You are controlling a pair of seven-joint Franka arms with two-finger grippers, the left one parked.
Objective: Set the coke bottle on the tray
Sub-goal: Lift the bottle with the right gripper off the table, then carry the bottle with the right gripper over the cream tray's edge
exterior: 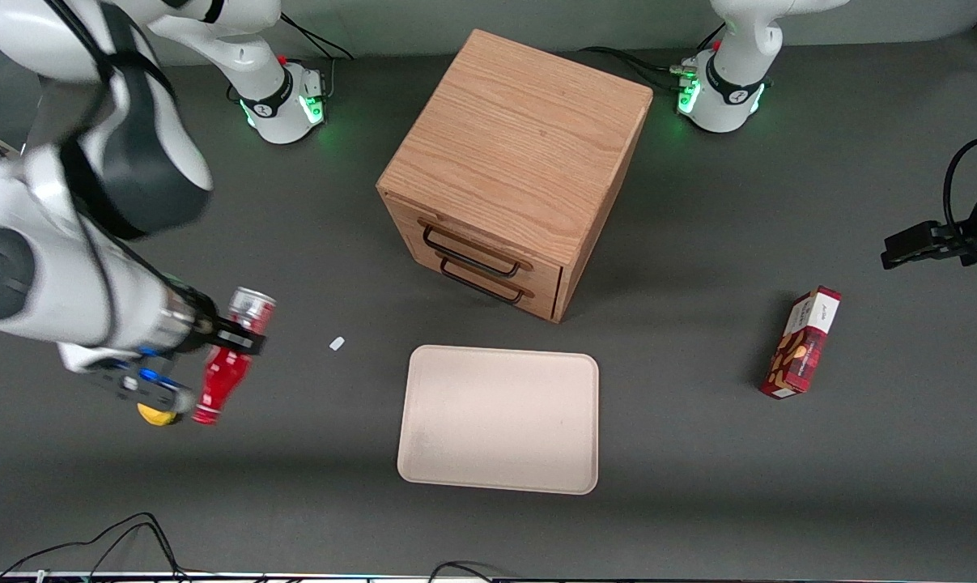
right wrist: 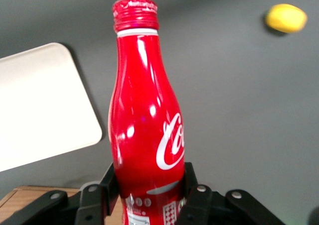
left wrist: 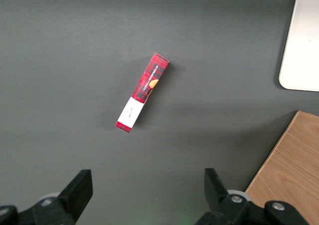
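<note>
Jaws (right wrist: 148,195) of mine are clamped on the coke bottle (exterior: 227,364) near its silvery base, one finger on each side. I hold it lifted above the tabletop (exterior: 698,453) at the working arm's end, tipped over, its long axis slanting, red cap toward the front camera and downward. Beside it, apart, lies the tray (exterior: 500,419), near the drawer cabinet (exterior: 512,170).

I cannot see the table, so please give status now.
Gripper shut on coke bottle, held above the table toward the working arm's end. Tray bare. Nothing in the way.
</note>
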